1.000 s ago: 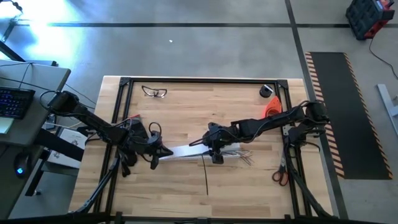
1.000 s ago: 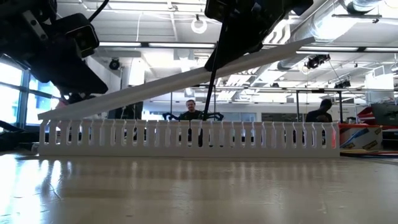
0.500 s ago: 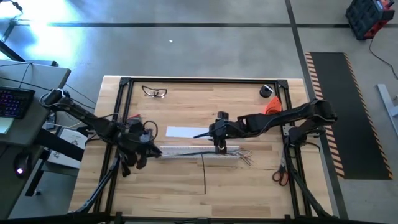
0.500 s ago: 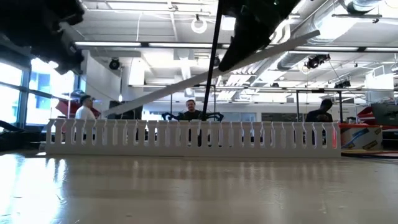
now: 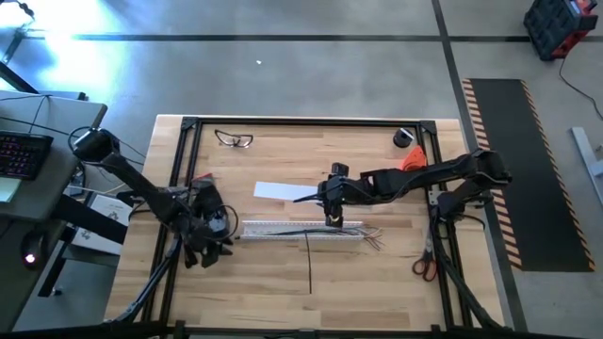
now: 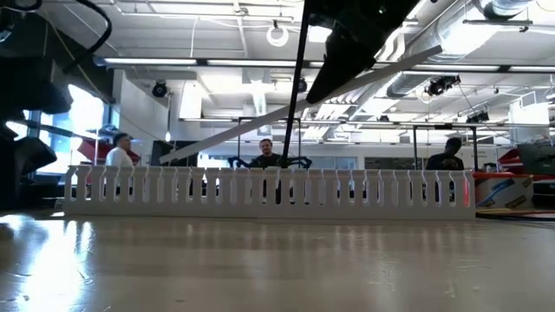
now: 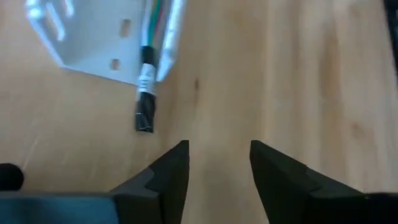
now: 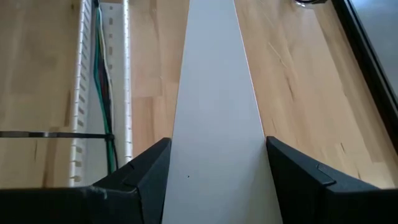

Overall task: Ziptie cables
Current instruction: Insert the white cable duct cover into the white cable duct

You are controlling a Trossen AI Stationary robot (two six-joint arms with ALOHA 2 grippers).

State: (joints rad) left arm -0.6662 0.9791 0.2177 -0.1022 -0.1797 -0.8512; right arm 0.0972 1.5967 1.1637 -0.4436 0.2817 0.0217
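The right claw point(image 8: 217, 186) is clamped on a flat white cover strip point(image 8: 214, 112), smooth and matte, one dark finger on each long edge. In the high view this claw point(image 5: 332, 200) hangs over the middle of the counter point(image 5: 377, 273), and the strip point(image 5: 283, 192) juts from it toward the left arm, its far end lifted clear of the wood. Just beside and below the claw lies the white slotted cable channel point(image 5: 301, 229), a long open trough with comb-like walls. The cables point(image 5: 369, 237), thin dark wires, run along inside it and fan out loosely from the end on the right arm's side. The ziptie point(image 5: 310, 264), a thin stiff dark strip, reaches from the channel toward the counter's near edge, crossing under the right claw's wrist view as a straight dark line point(image 8: 56, 134).

The left claw point(image 7: 219, 168) stands with its fingers apart over bare pale wood grain, holding nothing. Near it is the channel's end point(image 7: 93, 43), where a black-sleeved wire tip point(image 7: 146, 102) pokes out onto the counter. In the high view that claw point(image 5: 209, 226) sits just off the channel's end on the left arm's side.
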